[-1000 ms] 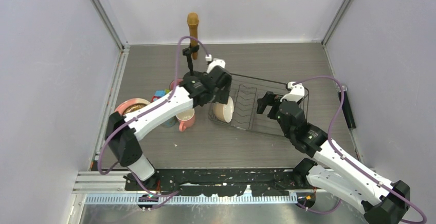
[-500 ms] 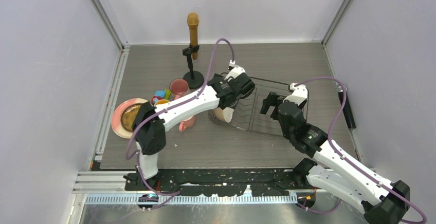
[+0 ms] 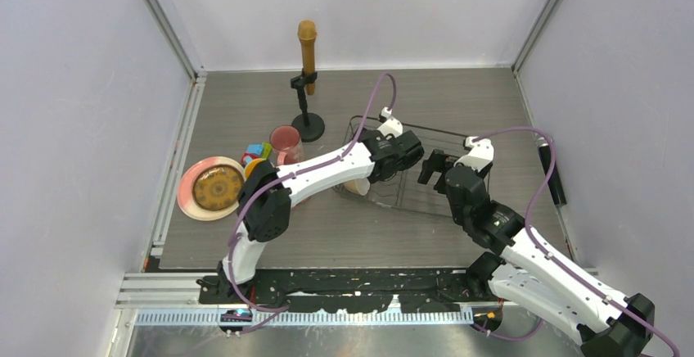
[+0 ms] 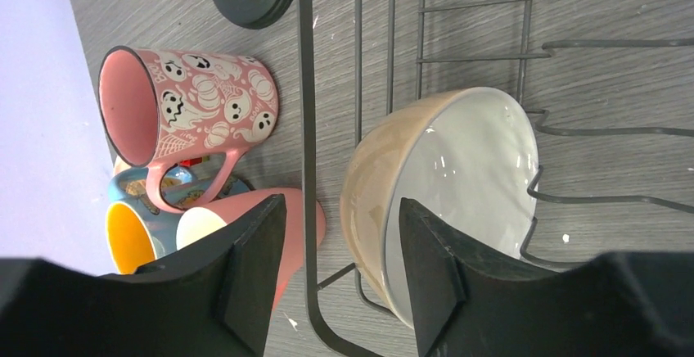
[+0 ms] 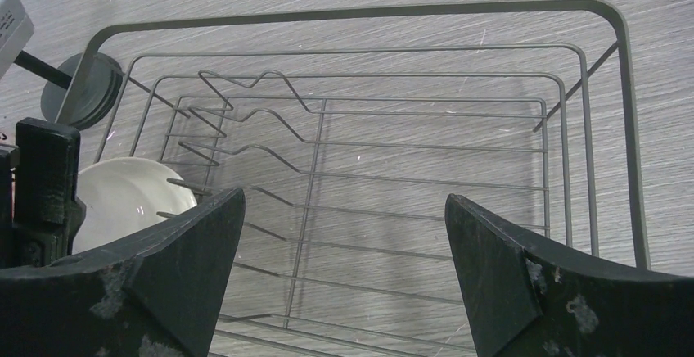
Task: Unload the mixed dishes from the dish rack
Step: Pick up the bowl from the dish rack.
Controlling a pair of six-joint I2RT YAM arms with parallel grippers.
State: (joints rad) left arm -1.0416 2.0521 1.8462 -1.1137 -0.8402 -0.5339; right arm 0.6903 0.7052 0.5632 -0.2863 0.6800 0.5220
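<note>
Straddling one bowl (image 4: 458,201) rim, left fingers (image 4: 254,275) apart; right fingers (image 5: 188,267) wide open; three mugs (image 4: 196,111).

I can read no word, number or brand in any of my views. Seen from my left wrist, the pink ceramic mug (image 4: 213,115) standing upright carries only printed white ghosts and pumpkins, which are pictures, not letters. At the top left edge of my right wrist's view, a white casing corner (image 5: 8,17) shows a few tiny dark marks that are too small to make out.
</note>
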